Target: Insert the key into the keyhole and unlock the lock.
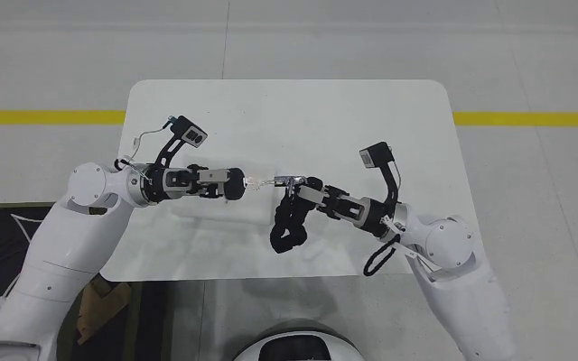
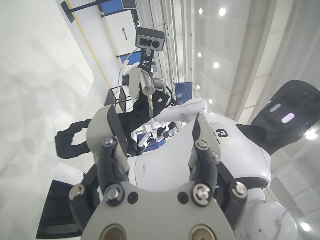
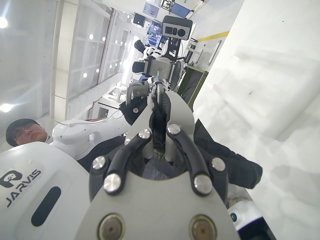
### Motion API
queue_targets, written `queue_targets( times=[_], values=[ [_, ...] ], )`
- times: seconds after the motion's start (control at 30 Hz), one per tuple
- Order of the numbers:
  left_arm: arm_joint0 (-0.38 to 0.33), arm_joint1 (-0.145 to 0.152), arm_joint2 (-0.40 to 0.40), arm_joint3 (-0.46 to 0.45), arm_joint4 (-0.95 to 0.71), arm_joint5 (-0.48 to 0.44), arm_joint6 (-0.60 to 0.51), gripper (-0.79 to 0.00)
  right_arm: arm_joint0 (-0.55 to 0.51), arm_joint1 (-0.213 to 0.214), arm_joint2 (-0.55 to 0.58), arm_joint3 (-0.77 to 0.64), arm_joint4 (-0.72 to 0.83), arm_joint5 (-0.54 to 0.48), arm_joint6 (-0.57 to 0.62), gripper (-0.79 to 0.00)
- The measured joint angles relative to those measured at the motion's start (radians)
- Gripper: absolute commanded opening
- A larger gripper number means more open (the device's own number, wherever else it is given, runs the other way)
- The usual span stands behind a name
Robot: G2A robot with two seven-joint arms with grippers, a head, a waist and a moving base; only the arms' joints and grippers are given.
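Top view has the table [image 1: 379,117] under both my arms, which meet over its middle, nose to nose and clear of the surface. From my right gripper [image 1: 305,189] a black strap [image 1: 289,230] droops in a loop toward the table. Just ahead of that gripper is the lock [image 1: 289,180], held up in the air. The key [image 1: 259,183] lies in the short gap between the lock and my left gripper [image 1: 240,183]. In the left wrist view the key's blade looks seated in the end of the lock's cylinder, with its bow hanging free toward me, so I judge the insertion done. I see no sign that the key is turned or the shackle free, so the turn and the unlocking are left to do. My right jaws are closed tight, with the strap pinched between them and the lock's metal body just past the tips; I take it they clamp the lock through that fabric. My left jaws stand wide apart and hold nothing, one finger [image 2: 110,126] on each side of the line to the key. The bow is just beyond the tips and touches neither. I reckon the left must close on the bow and twist while the right steadies the lock.
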Motion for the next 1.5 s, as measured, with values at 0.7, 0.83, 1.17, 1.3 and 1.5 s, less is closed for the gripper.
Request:
queue_targets(
  times=[0.7, 0.83, 1.17, 1.3, 1.5],
  values=[
    [0.018, -0.043, -0.013, 0.012, 0.061, 0.034, 0.005, -0.785, -0.004, -0.001, -0.011, -0.004, -0.082, -0.004, -0.032, -0.785],
    [0.018, -0.05, -0.019, 0.011, 0.073, 0.043, 0.007, -0.785, -0.005, -0.001, -0.01, -0.007, -0.093, -0.006, -0.027, -0.785],
    [0.022, -0.065, -0.028, -0.004, 0.128, 0.046, 0.013, -0.785, 0.002, 0.001, -0.014, -0.018, -0.143, -0.001, -0.015, -0.785],
    [0.024, -0.071, -0.033, -0.008, 0.142, 0.042, 0.017, -0.785, 0.006, 0.001, -0.015, -0.017, -0.145, 0.003, -0.006, -0.785],
    [0.03, -0.08, -0.046, -0.021, 0.192, -0.003, 0.034, -0.785, 0.014, 0.001, -0.011, -0.013, -0.141, 0.011, 0.005, -0.785]
  ],
)
